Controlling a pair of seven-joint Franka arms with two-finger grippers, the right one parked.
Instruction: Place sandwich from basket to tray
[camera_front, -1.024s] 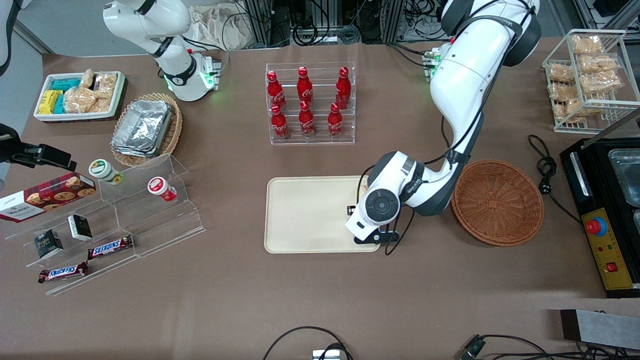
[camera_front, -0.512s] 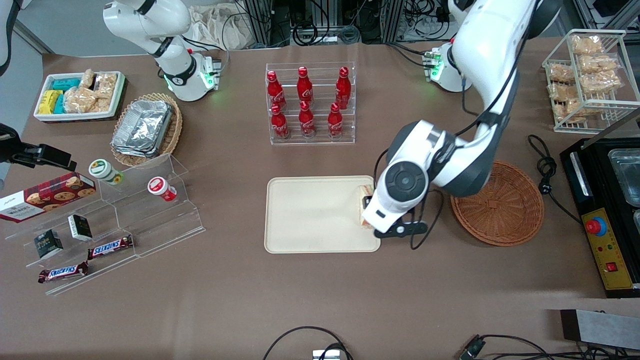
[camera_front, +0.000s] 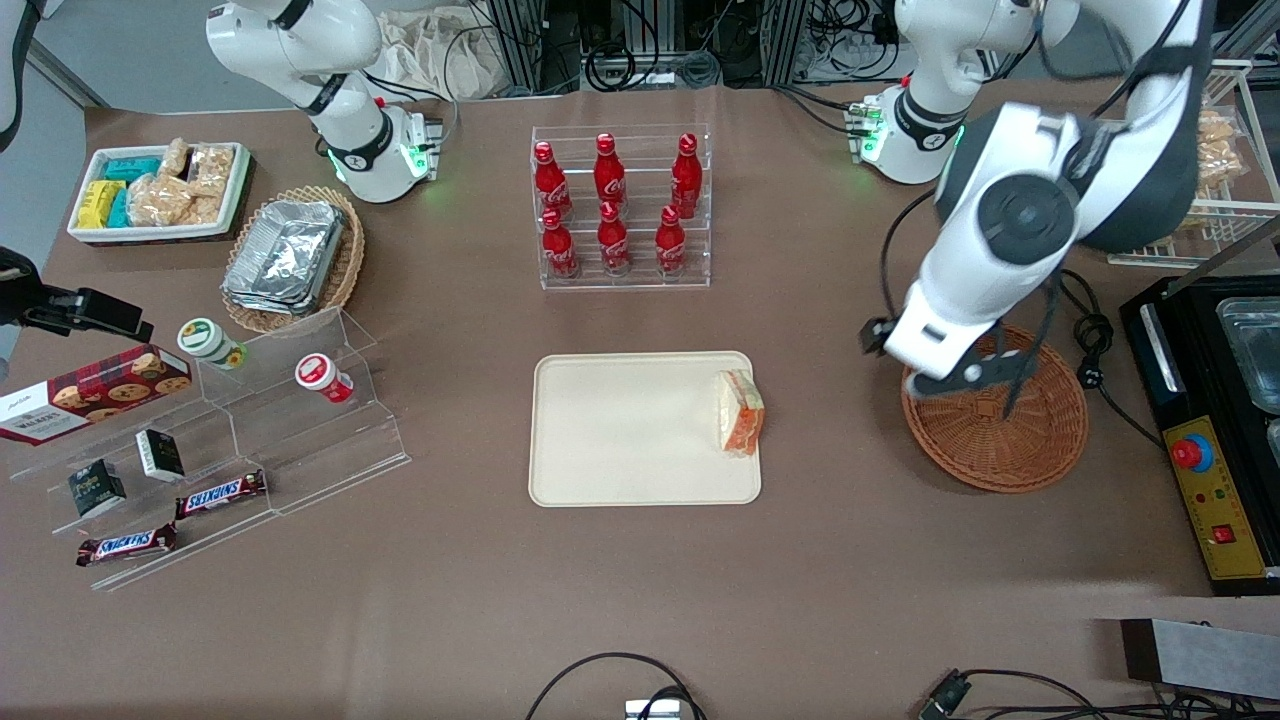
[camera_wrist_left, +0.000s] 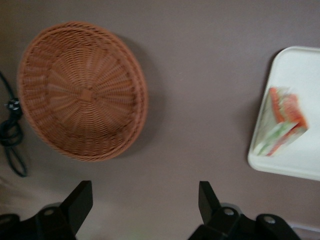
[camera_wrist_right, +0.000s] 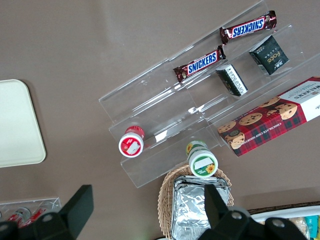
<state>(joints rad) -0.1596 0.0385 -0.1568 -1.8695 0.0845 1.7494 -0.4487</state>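
Observation:
The wrapped wedge sandwich (camera_front: 741, 412) lies on the cream tray (camera_front: 620, 430), at the tray's end toward the working arm, orange-red filling showing. It also shows in the left wrist view (camera_wrist_left: 282, 122) on the tray's corner (camera_wrist_left: 300, 75). The reddish-brown round basket (camera_front: 1000, 420) stands beside the tray and holds nothing (camera_wrist_left: 82, 90). My left gripper (camera_front: 930, 355) hangs high above the table, over the basket's rim nearest the tray. Its fingers (camera_wrist_left: 80, 205) are wide apart, the gripper (camera_wrist_left: 145, 200) is open and holds nothing.
A clear rack of red bottles (camera_front: 620, 205) stands farther from the camera than the tray. A black cable (camera_front: 1090, 330) and a black appliance (camera_front: 1210, 420) lie beside the basket. A wire rack of snacks (camera_front: 1180, 150) is at the working arm's end; an acrylic stand (camera_front: 260, 420) at the parked arm's end.
The gripper let go of the sandwich on the tray, rose and swung away toward the basket. The sandwich stays on the tray, now uncovered.

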